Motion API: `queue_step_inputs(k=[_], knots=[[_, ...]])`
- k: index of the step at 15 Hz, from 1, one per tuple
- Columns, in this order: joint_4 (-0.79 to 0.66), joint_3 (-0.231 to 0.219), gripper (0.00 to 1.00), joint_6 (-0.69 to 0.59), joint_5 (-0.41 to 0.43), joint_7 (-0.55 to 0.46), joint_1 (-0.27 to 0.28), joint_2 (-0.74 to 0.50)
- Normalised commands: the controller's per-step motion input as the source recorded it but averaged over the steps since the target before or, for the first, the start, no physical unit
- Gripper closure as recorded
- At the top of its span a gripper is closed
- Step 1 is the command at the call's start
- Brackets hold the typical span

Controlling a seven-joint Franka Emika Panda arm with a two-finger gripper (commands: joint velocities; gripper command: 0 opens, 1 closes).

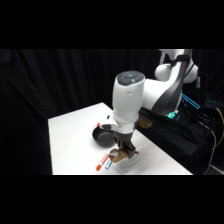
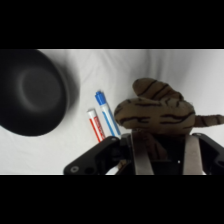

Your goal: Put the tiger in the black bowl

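Note:
The tiger (image 2: 155,112), a tan soft toy with dark brown stripes, sits between the two fingers of my gripper (image 2: 166,137), which are shut on its lower body. In the side view the gripper (image 1: 125,154) is low over the table's front edge, with the tiger (image 1: 118,158) at its tips. The black bowl (image 2: 30,92) stands empty to the left of the tiger in the wrist view. In the side view the bowl (image 1: 104,136) lies just behind and left of the gripper. I cannot tell whether the tiger is touching the table.
A red marker (image 2: 96,125) and a blue marker (image 2: 106,114) lie side by side on the white table (image 1: 70,145) between the bowl and the tiger. The table's front edge is close beneath the gripper. Cables and dark equipment (image 1: 200,130) stand to the right.

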Motion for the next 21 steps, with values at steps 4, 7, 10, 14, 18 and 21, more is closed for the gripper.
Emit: queue_step_inputs(k=[4, 7, 10, 14, 18, 21], knots=[[0.04, 0.004, 0.97, -0.16, 0.005, -0.20, -0.338, -0.20], [0.03, -0.022, 0.97, -0.12, 0.073, -0.26, -0.291, -0.16], [0.05, -0.016, 0.96, -0.11, 0.117, -0.24, -0.208, -0.08], [0.05, -0.009, 0.97, -0.06, 0.152, -0.23, -0.142, 0.01], [0.04, -0.007, 0.97, 0.01, 0.182, -0.25, -0.116, 0.13], [0.06, 0.013, 0.96, 0.06, 0.190, -0.25, -0.091, 0.21]])
